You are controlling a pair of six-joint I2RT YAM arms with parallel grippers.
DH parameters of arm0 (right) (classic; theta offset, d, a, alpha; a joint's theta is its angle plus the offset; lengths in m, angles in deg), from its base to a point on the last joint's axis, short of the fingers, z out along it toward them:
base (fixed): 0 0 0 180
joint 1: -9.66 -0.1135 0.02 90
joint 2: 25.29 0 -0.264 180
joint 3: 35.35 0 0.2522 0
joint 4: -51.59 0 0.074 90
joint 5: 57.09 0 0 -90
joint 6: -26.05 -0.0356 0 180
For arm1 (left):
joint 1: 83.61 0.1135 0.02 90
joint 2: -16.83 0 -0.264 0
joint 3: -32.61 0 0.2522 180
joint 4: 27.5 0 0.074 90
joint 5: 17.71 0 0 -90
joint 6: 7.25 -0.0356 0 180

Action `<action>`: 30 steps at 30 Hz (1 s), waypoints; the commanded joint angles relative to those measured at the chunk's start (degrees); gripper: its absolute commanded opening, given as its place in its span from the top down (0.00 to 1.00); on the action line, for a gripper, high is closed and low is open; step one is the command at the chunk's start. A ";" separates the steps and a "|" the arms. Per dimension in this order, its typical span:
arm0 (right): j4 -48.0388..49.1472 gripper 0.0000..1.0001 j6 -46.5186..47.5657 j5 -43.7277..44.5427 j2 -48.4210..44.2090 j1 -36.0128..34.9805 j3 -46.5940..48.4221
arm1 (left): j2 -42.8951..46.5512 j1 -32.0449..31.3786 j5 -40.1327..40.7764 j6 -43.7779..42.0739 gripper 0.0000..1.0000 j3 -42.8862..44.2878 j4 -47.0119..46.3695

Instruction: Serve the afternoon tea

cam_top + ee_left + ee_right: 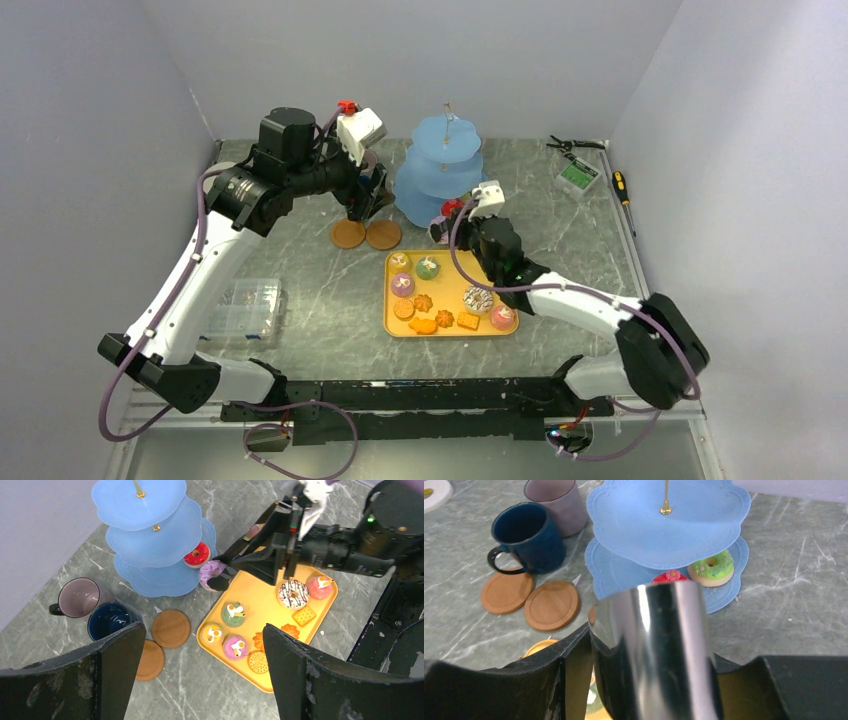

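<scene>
Right pincer (654,675) around tongs (659,620) (curved, mirror-bright)

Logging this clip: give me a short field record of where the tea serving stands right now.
stand: light-blue stand, red doughnut and green doughnut on its bottom tier
right claw: shut on tongs, which grip a purple doughnut at the bottom tier's edge
left claw: open, empty, near the coasters
mugs: dark-blue mug and mauve mug beside the coasters, not on them
tray: holds cupcakes, a striped doughnut, biscuits
</scene>
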 commanded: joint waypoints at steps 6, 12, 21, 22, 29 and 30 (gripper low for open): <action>16.60 0.57 -2.73 -1.24 12.03 1.67 7.53 | 0.52 0.14 -0.32 0.46 0.07 0.93 -1.18; 20.04 0.58 -4.34 0.85 18.18 1.69 9.42 | 0.46 0.15 -0.52 0.68 0.07 0.35 -1.40; 20.53 0.58 -6.09 1.17 21.76 3.23 8.68 | 0.22 0.13 -0.26 0.31 0.07 0.46 -1.38; 20.43 0.58 -6.45 0.87 21.73 3.66 8.28 | 0.20 0.10 -0.28 0.28 0.07 0.42 -1.37; 18.60 0.58 -6.99 -1.12 19.61 7.84 5.59 | 0.17 0.13 -0.44 0.35 0.07 0.50 -1.56; 17.97 0.58 -6.96 -1.44 19.29 8.44 5.26 | 0.11 0.14 -0.45 0.28 0.07 0.54 -1.56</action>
